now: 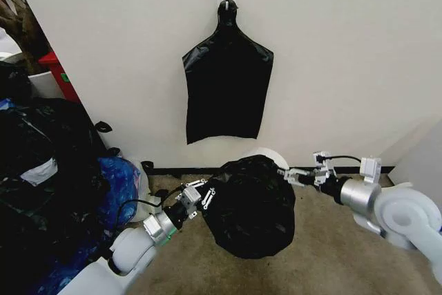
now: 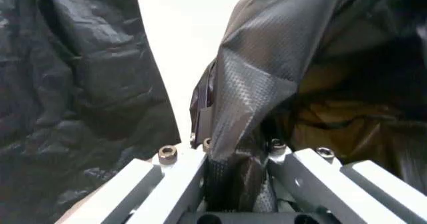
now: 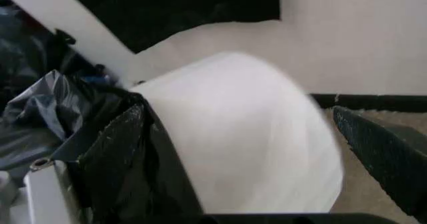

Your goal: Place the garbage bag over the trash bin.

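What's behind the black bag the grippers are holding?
The round cream-white trash bin, only its top edge peeking out behind the glossy black garbage bag. The bag covers the rest.

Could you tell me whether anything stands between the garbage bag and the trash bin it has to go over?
Nothing visible does. The garbage bag hangs directly against the trash bin, held on one side by the left pincer. The right pincer is at the bag's far edge beside the bin's white wall.
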Controlling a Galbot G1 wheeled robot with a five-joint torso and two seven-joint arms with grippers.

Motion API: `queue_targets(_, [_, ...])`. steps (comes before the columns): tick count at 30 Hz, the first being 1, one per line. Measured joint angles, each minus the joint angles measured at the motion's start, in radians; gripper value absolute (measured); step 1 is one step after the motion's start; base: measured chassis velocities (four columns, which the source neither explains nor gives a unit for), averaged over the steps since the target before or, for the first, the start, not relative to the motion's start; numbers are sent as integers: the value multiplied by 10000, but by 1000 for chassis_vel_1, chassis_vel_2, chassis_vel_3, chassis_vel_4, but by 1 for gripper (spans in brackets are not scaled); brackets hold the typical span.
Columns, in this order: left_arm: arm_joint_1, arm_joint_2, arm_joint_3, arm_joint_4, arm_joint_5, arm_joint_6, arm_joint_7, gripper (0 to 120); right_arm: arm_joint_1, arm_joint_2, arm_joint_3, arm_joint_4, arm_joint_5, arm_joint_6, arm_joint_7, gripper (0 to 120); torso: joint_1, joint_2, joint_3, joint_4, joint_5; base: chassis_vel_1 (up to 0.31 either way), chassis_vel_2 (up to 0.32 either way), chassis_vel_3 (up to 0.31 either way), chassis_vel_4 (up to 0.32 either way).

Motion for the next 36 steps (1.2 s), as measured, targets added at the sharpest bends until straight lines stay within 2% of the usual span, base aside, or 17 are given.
queue_targets(5, [42,23,14,-120,31,-36,41,3,328,1,-317,-467,-299,89,-357,100,0,0,0,0,0,0,0,0,0])
queue_targets(11, [189,107,29,-481,66,-40,145,3,814,39,-879,-1459,-1155,682,-1087,100,0,0,0,0,1,0,0,0,0])
queue_targets(15, [261,82,12,-477,87,-57,131,3,631,41,-738,-1356,-881,794,-1058,100,0,0,-1,0,1,0,0,0,0])
queue_targets(19, [183,-49,-21,-123,-268,-16,-69,3,291,-20,-224,-1179,-709,921,-1055,100,0,0,-1,-3,4,0,0,0,0])
queue_targets(22, [171,-181,2,197,-686,171,-490,3,193,-108,214,-1102,-571,950,-1024,100,0,0,-1,0,-1,0,0,0,0])
queue_targets(26, [33,-605,120,778,-1741,864,-2009,3,-399,-72,1146,-328,-519,1232,-538,100,0,0,-1,1,-3,0,0,0,0])
queue_targets(28, [-87,-762,206,870,-2458,1350,-2761,3,-798,207,1476,317,-366,1391,60,100,0,0,-1,-2,-4,0,0,0,0])
queue_targets(29, [-87,-762,206,870,-2458,1350,-2761,3,-798,207,1476,317,-366,1391,60,100,0,0,-1,-2,-4,0,0,0,0])
queue_targets(32, [-225,-913,304,752,-3590,2018,-3690,3,-1383,941,1730,739,-65,1478,670,100,0,0,-1,0,-2,0,0,0,0])
queue_targets(34, [-282,-1021,266,462,-4904,2534,-4660,3,-2047,1638,1805,733,-231,1596,624,100,0,0,-1,-1,3,0,0,0,0])
queue_targets(36, [-288,-1051,227,397,-5232,2641,-4882,3,-2213,1792,1809,715,-322,1661,543,100,0,0,-1,-3,5,0,0,0,0])
